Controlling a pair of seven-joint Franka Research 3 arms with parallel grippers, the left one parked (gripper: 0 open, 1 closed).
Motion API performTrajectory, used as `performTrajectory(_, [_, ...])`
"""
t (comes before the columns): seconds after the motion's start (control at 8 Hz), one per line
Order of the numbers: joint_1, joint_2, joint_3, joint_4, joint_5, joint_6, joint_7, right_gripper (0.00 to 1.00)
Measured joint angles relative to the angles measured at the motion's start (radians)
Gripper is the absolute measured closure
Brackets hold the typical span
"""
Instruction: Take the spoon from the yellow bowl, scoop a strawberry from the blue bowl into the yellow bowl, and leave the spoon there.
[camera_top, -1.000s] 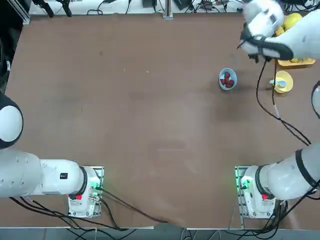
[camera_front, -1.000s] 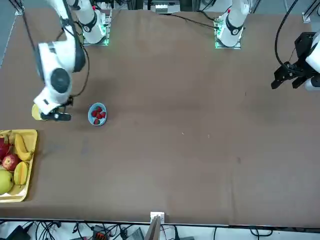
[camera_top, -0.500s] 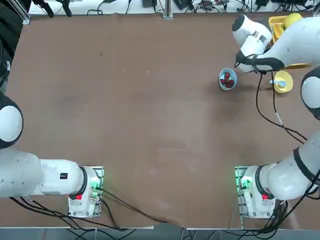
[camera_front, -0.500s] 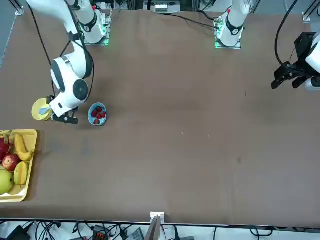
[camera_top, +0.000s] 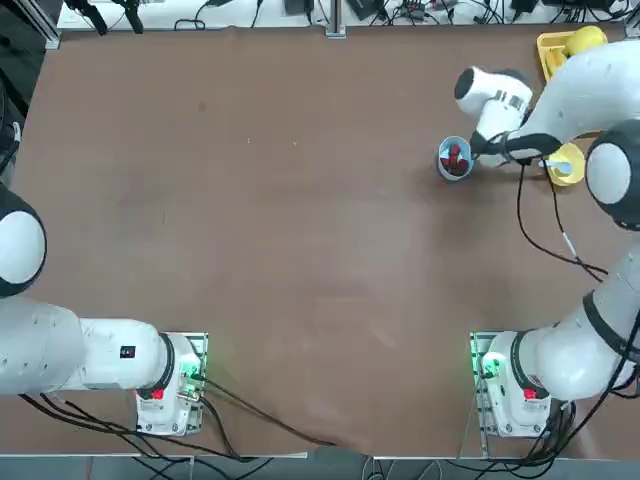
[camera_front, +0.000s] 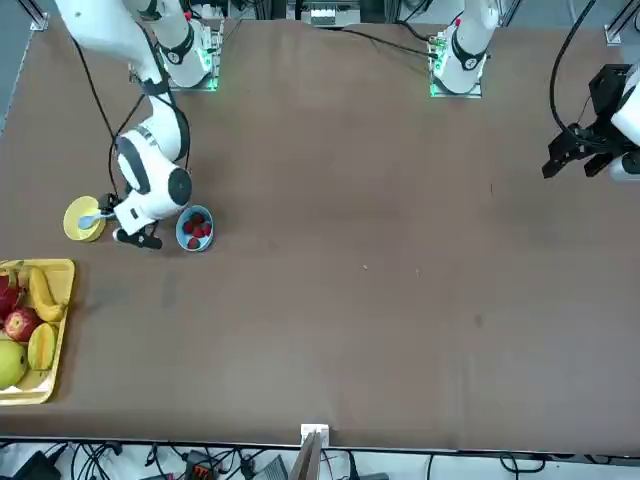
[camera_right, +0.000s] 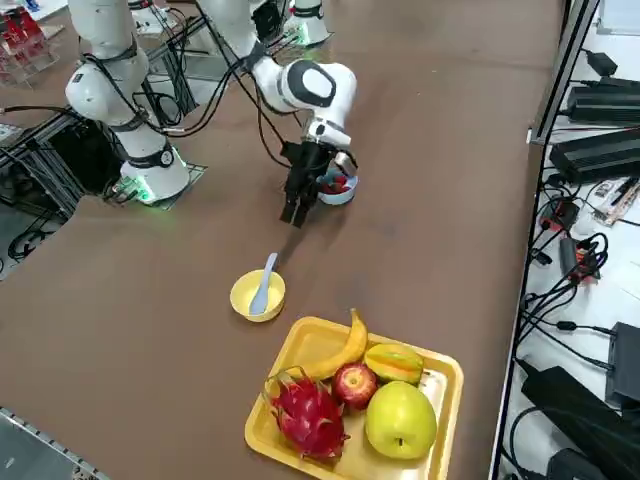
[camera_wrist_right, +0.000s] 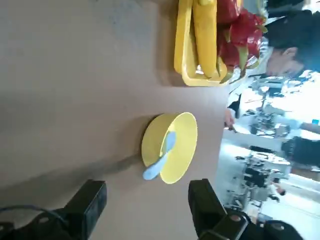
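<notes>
Comparing with a second earlier, the right gripper (camera_front: 133, 236) had come away from the yellow tray's side and dropped low between the two bowls, its white wrist now lying over the desk (camera_top: 300, 250) just beside the blue bowl (camera_top: 454, 160). In the earlier top view the hand hung high near the tray and hid part of it; in this one it sat at about 3 o'clock of the blue bowl and 9 o'clock of the yellow bowl (camera_top: 566, 165). The bowls and fruit had not shifted.

The jaws stood wide apart and held nothing, as the wrist view showed, with the dark fingers (camera_wrist_right: 91, 202) spread and the yellow bowl seen between them (some way ahead, not touched).

The spoon (camera_right: 265, 283) lay in the yellow bowl, its handle sticking out over the rim toward the gripper. The blue bowl held red strawberries (camera_front: 196, 230) and was partly covered by the arm in the side view.

No readable writing or brand showed on any of the task's things.

Around them: a yellow tray (camera_right: 440, 395) at about 4 to 5 o'clock of the yellow bowl in the side view, carrying a banana (camera_right: 343, 348), a dragon fruit (camera_right: 305, 413), a red apple (camera_right: 355, 383), a green apple (camera_right: 400, 420) and a small orange-green fruit (camera_right: 393, 360). A black cable (camera_top: 540, 215) trailed from the wrist across the desk. In the wrist view a person (camera_wrist_right: 290, 50) showed beyond the desk's edge.
</notes>
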Motion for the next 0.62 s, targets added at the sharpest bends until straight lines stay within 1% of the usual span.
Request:
performTrajectory(0.25, [-0.003, 0.042, -0.009, -0.027, -0.091, 0.000, 0.088, 0.02])
performTrajectory(0.62, [-0.006, 0.069, -0.015, -0.046, -0.131, -0.001, 0.148, 0.06])
